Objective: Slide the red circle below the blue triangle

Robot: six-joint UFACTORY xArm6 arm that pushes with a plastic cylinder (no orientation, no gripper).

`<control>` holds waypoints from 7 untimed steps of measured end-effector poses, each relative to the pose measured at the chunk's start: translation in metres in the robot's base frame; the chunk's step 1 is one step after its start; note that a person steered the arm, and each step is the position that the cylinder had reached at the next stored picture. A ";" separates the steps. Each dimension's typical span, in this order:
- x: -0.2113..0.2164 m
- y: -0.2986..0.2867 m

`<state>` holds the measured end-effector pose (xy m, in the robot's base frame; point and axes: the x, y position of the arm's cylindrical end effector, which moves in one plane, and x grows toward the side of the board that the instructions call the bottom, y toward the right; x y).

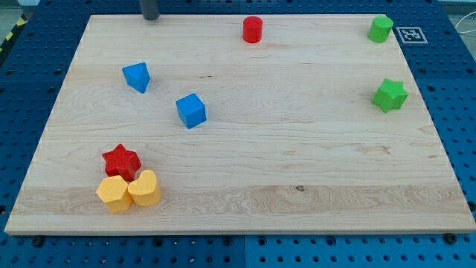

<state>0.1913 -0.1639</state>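
We see a pale wooden board (pixel 297 164), smooth, matt, grain running left-right, one small dark knot. It sits on a blue perforated base (pixel 461 112) that looks like painted metal. The red circle (pixel 252 29) and blue triangle (pixel 137 77) look like matt, smooth plastic. Our tip (pixel 151 16) is dark, matt.
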 end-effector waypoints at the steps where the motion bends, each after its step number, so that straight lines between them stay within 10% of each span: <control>1: 0.001 0.048; 4: 0.002 0.222; 6: 0.069 0.217; 7: 0.038 0.229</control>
<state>0.2292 0.0652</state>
